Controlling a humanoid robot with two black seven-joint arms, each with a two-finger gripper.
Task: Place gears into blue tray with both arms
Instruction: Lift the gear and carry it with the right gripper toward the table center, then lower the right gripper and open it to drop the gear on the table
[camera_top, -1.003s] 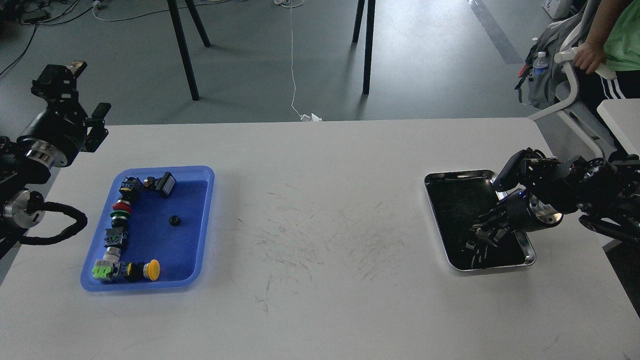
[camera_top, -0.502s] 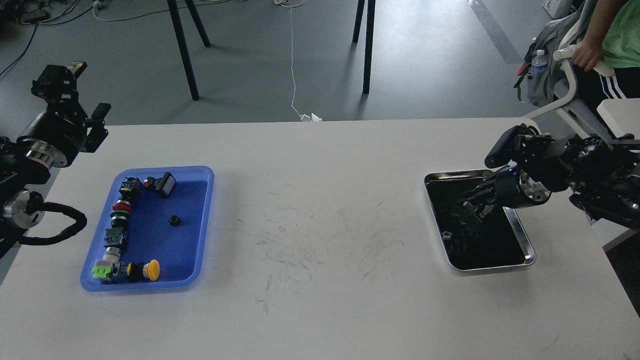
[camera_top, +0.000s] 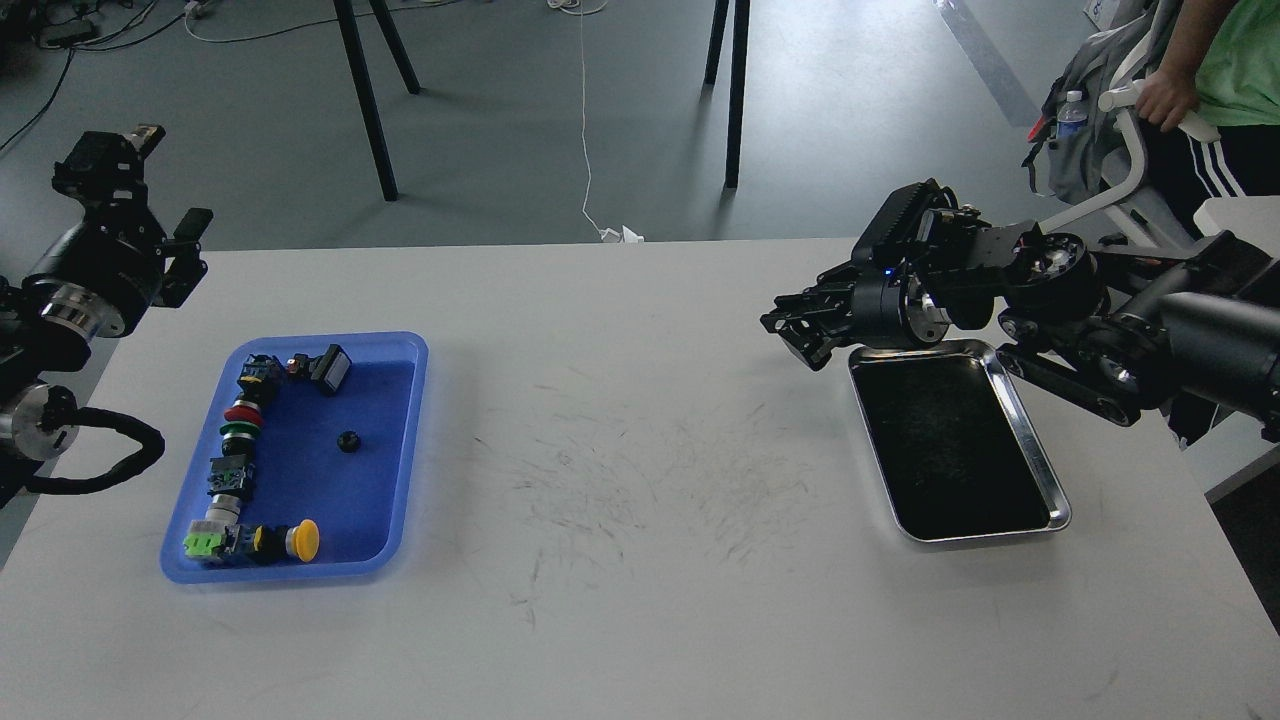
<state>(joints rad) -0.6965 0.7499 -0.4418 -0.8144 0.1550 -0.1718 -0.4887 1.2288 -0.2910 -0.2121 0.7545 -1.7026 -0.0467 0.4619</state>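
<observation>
1 gear (camera_top: 348, 441) lies on the floor of the blue tray (camera_top: 405, 440), beside a column of push-button switches (camera_top: 238, 450). The right gripper (camera_top: 800, 330) hangs over the table (camera_top: 640, 600) just left of the steel tray (camera_top: 1040, 470); whether its dark fingers grip anything cannot be told. The left gripper (camera_top: 140, 190) hangs spread apart, empty, beyond the table's far-left corner.

No text, label, brand or number can be read on anything here.
</observation>
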